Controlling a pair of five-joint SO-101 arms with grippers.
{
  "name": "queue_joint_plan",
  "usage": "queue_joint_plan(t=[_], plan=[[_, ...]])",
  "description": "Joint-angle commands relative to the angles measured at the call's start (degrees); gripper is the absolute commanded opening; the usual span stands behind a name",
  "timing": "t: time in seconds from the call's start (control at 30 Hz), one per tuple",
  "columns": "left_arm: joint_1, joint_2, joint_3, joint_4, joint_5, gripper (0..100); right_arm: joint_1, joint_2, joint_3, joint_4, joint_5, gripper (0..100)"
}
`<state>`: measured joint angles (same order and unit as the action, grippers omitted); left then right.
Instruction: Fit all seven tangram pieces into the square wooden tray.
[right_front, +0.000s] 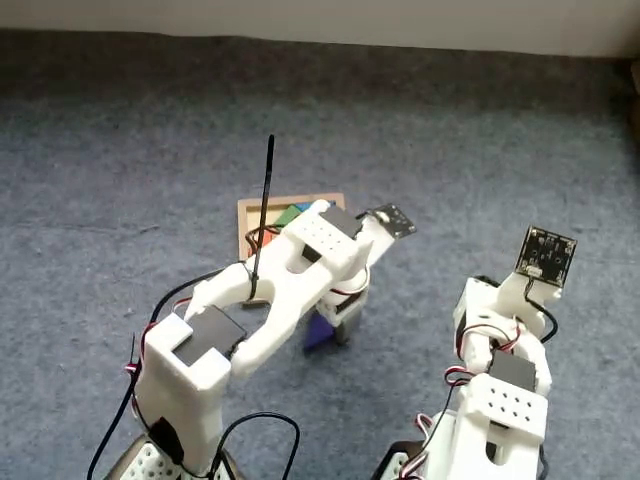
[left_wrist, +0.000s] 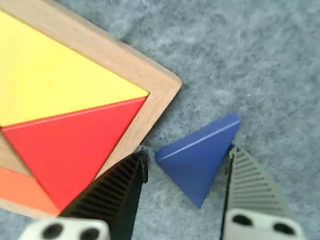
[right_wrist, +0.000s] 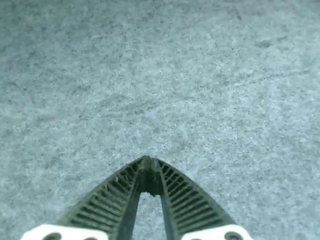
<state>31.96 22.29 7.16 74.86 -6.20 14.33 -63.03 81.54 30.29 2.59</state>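
Blue triangle (left_wrist: 197, 160) lies on the grey carpet (left_wrist: 260, 60), just off the corner of the wooden tray (left_wrist: 150, 75), bracketed by the left gripper (left_wrist: 187, 155).

Yellow piece (left_wrist: 55, 80), red piece (left_wrist: 70, 150) and orange piece (left_wrist: 20, 190) are seated in the tray. The rest is hidden by the arm, so the count is unsure. The left jaws are spread wide either side of the blue triangle, not clamped. The right gripper (right_wrist: 149, 162) is pressed closed and empty, over bare carpet. No readable print anywhere.
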Motion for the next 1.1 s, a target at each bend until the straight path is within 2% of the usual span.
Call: queue_joint_plan(t=[0.0,0.3,0.53,0.9,1.07], plan=[[1.45,-0.48,-0.92,0.00,-0.70,26,0.75,-0.92,-0.75,-1.80,0.26,0.6],[2.95,-0.48,-0.66,-0.09,-0.70,25,0.75,-0.92,-0.75,-1.80,0.26,0.6],[3.91,-0.40,-0.13,0.26,-0.70,19,0.75,-0.92,-0.75,-1.80,0.35,0.6],[4.53,-1.01,-0.22,2.46,-0.35,20,0.75,-0.92,-0.75,-1.80,0.35,0.6],[4.44,-1.01,-0.57,4.31,-0.35,25,0.75,-0.92,-0.75,-1.80,0.35,0.6]])
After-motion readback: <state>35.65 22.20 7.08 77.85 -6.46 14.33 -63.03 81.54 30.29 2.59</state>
